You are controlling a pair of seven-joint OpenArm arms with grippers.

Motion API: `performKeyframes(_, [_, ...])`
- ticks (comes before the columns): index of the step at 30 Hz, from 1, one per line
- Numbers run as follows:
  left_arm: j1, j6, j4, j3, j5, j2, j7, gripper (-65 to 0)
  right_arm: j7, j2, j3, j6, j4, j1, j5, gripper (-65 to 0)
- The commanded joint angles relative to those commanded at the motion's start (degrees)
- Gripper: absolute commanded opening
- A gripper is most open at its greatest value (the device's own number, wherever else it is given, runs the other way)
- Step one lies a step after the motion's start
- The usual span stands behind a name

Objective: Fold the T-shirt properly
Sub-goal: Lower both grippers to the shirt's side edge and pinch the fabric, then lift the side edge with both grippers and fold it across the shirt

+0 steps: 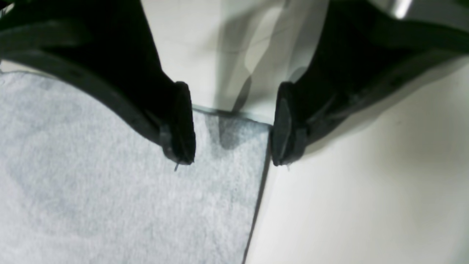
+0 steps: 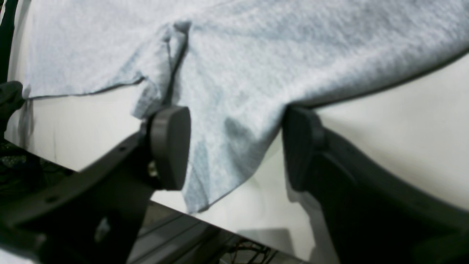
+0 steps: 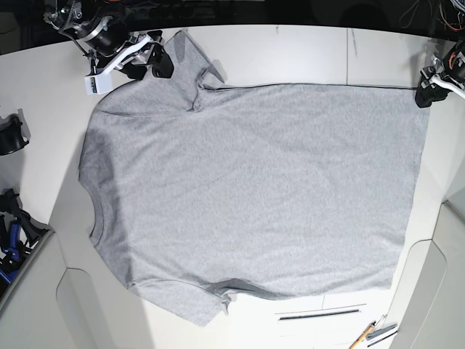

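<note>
While the T-shirt (image 3: 254,189) lies spread nearly flat across the white table (image 3: 290,51), plain grey side up, both claws are seen parked at its far edge. The right gripper (image 2: 236,146) is held wide open with the sleeve's loose fabric between its pads but nothing pinched. The left gripper (image 1: 232,124) is likewise open, straddling the hem corner, with one pad over the cloth and the other over bare table; whether the tips touch the fabric cannot be judged from this blurred view. If the jaws are closed from here, only a thin edge may be caught on the left and the cloth could slip out. The bunched sleeve seam may also be dragged into a crooked fold.
</note>
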Motion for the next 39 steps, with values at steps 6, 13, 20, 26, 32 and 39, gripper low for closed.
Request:
performKeyframes(6, [0.00,-0.07,0.00,0.00,-0.98,0.00,1.07,-27.4,0.92,0.00,0.00,0.00,0.00,0.00,0.35,-25.6])
performKeyframes(13, [-0.02,-2.97,0.00,0.00,-1.07,0.00,1.01,-46.4,1.95,0.00,0.00,0.02,0.00,0.00,0.42,-25.6])
performKeyframes(20, [-0.04,-2.97,0.00,0.00,-1.07,0.00,-0.04,-62.8,2.27,-0.15,0.00,1.38,0.00,0.00,0.39,-61.2])
performKeyframes(26, [-0.04,-6.51,0.00,0.00,-1.05,-0.02,-1.16,-65.0,3.23,-0.15,0.00,6.12,0.00,0.85,-4.20,-65.0])
performKeyframes(32, [-0.02,-10.15,0.81,-0.13,-1.14,-0.09,-1.20,-65.0,1.27,-0.15,0.52,9.51,0.13,1.55,-2.80,-65.0])
performKeyframes(39, [-0.04,-10.15,4.04,-0.24,-5.22,-2.23,-2.01,-65.0,-1.55,-0.15,8.28,14.64,1.18,1.57,7.82,-65.0])
